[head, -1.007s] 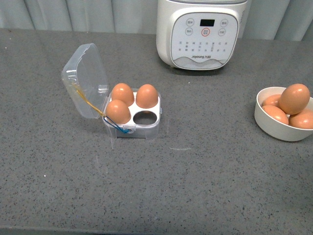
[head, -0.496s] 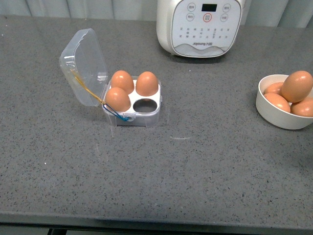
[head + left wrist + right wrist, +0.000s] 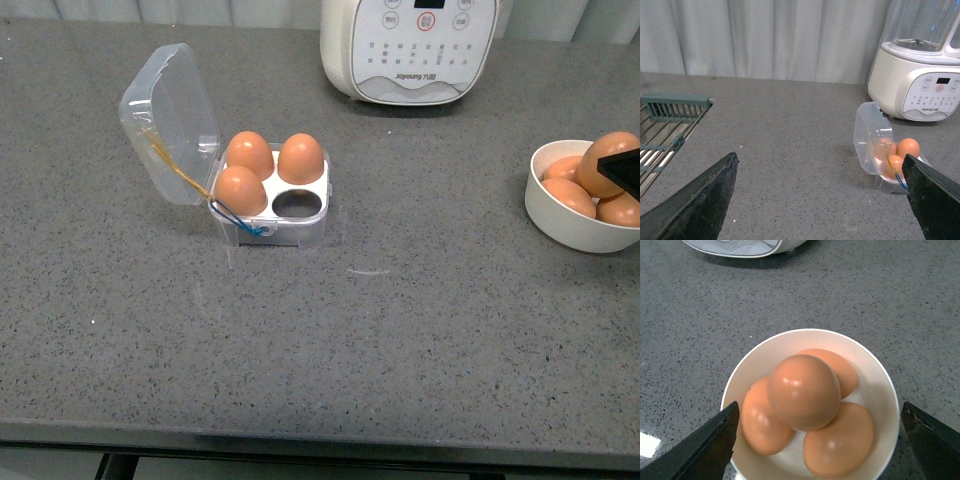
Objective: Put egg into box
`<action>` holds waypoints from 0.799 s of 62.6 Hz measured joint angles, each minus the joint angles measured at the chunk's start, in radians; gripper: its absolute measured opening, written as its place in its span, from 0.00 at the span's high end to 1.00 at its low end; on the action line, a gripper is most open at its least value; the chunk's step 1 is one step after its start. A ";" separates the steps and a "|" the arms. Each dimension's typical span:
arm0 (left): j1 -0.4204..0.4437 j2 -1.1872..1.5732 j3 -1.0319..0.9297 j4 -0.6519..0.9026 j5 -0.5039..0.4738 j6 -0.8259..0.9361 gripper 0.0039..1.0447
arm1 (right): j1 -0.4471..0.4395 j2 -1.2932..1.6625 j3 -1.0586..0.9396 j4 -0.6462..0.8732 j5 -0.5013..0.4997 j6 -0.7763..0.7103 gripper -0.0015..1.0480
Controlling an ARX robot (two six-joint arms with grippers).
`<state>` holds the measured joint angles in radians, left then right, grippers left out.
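Observation:
The box (image 3: 290, 232) is a clear four-cell case on the grey counter, with its lid (image 3: 170, 120) hinged open to the left. Three brown eggs fill it and the front right cell (image 3: 293, 203) is bare. At the right edge a white bowl (image 3: 560, 228) holds several brown eggs, and the egg (image 3: 804, 392) on top of the pile lies straight under my right gripper (image 3: 820, 412). That gripper is open, its fingers straddling the bowl (image 3: 880, 385) above the rim. My left gripper (image 3: 820, 157) is open and empty, well to the left of the box (image 3: 885, 182).
A white Joyoung cooker (image 3: 408, 45) stands at the back of the counter behind the box. A metal rack (image 3: 670, 130) is sunk into the counter far to the left. The counter's front edge (image 3: 300, 435) runs along the bottom.
The front view has tilted down, so everything sits higher in the frame. A dark finger of my right gripper has come into view over the bowl at the right edge.

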<state>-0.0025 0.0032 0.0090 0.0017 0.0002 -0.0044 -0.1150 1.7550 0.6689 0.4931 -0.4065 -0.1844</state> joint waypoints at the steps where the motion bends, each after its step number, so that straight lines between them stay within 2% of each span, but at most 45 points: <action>1: 0.000 0.000 0.000 0.000 0.000 0.000 0.06 | 0.003 0.006 0.006 -0.001 0.000 -0.003 0.09; 50: 0.000 0.000 0.000 0.000 0.000 0.000 0.06 | 0.058 0.138 0.090 0.005 -0.004 -0.042 0.09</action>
<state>-0.0025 0.0032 0.0090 0.0017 0.0002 -0.0044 -0.0566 1.8935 0.7586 0.4984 -0.4103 -0.2260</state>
